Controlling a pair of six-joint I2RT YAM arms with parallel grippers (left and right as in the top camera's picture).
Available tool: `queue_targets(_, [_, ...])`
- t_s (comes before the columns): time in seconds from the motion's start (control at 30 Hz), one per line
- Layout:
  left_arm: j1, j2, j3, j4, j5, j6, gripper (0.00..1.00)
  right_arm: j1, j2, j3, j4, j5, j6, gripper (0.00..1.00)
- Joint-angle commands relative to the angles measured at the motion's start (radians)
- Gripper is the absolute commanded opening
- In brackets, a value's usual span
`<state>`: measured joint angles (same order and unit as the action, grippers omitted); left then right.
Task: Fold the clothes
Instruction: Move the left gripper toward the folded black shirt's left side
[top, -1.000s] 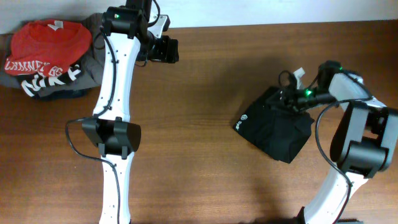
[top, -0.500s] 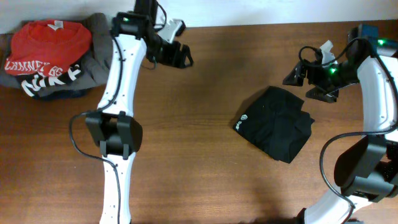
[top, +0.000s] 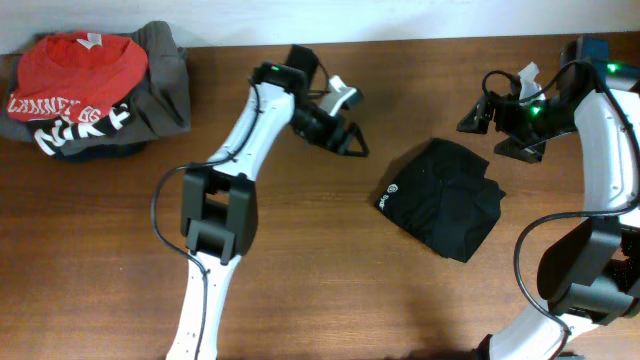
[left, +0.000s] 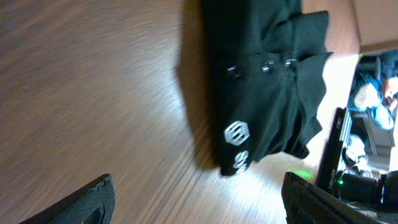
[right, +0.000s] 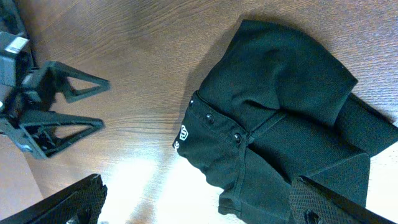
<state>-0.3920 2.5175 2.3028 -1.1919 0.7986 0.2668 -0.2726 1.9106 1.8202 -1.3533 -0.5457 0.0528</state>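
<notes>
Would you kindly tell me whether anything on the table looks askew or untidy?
The black garment lies folded but skewed to the table edge, with uneven layers and a loose flap poking out on one side. The pile in the corner is rumpled. Nothing looks spilled or damaged.
</notes>
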Motion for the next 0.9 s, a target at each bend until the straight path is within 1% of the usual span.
queue_targets(0.0, [-0.057, 0.005, -0.024, 0.036, 0.054, 0.018, 0.85, -0.005, 0.002, 0.003, 0.003, 0.008, 0.008, 0.99])
queue_targets(0.2, [-0.127, 0.023, -0.032, 0.075, 0.051, 0.016, 0.85, -0.005, 0.002, 0.003, 0.002, 0.009, 0.003, 0.99])
queue_targets(0.33, [-0.154, 0.073, -0.032, 0.111, 0.056, -0.042, 0.85, -0.005, 0.002, 0.003, -0.003, 0.009, -0.023, 0.99])
queue_targets(0.53, [-0.156, 0.127, -0.032, 0.146, 0.172, -0.042, 0.85, -0.005, 0.002, 0.003, -0.018, 0.009, -0.043, 0.99])
queue_targets(0.7, [-0.158, 0.163, -0.032, 0.157, 0.175, -0.042, 0.85, -0.005, 0.002, 0.003, -0.02, 0.008, -0.045, 0.99])
queue_targets(0.87, [-0.179, 0.203, -0.032, 0.209, 0.174, -0.089, 0.85, -0.005, 0.002, 0.003, -0.021, 0.008, -0.045, 0.99])
